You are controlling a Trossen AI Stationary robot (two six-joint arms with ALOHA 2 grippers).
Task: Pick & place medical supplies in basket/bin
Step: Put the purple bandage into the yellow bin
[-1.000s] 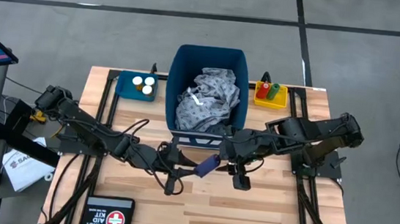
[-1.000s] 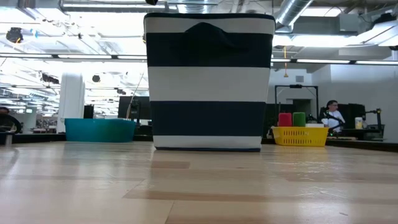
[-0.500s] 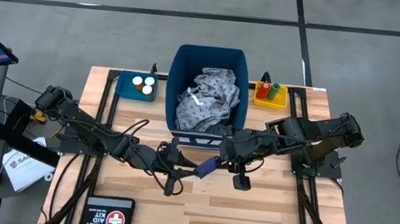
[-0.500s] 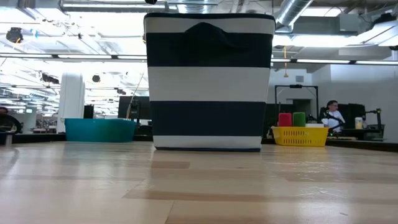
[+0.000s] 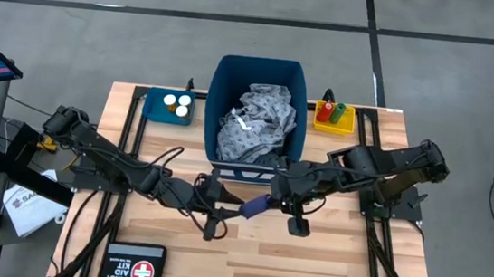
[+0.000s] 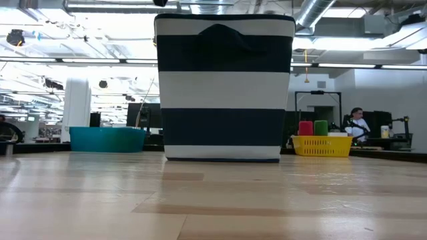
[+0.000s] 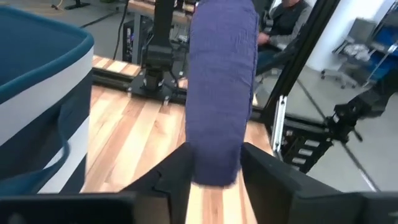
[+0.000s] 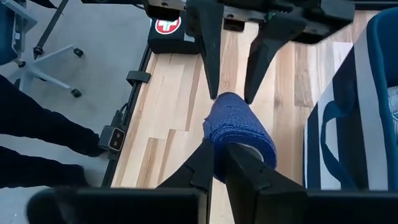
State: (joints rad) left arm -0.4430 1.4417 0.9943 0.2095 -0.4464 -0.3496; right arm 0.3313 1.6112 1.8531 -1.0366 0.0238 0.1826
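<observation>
While a dark blue roll (image 5: 255, 206) is passed between two arms above the wooden surface (image 5: 326, 264), the scene is laid out as follows.

High view: the roll is seen held in mid-air between the left end effector (image 5: 233, 210) and the right end effector (image 5: 276, 196), just in front of the tall blue bin (image 5: 215, 108), where a grey gown (image 5: 256, 121) lies. A teal tray (image 5: 152, 104) with bottles and a yellow tray (image 5: 332, 123) with cylinders flank the bin.

Low view: only the striped bin (image 6: 225, 87) and both trays are shown; no arm is seen.

Left wrist view: the left fingers (image 7: 175, 180) are seen parted a little on either side of the roll (image 7: 222, 93); contact cannot be told.

Right wrist view: the right fingers (image 8: 205, 163) are closed tight on the roll's (image 8: 239, 127) end.

Advice: the right grip should be proved firm before the left is fully released.
</observation>
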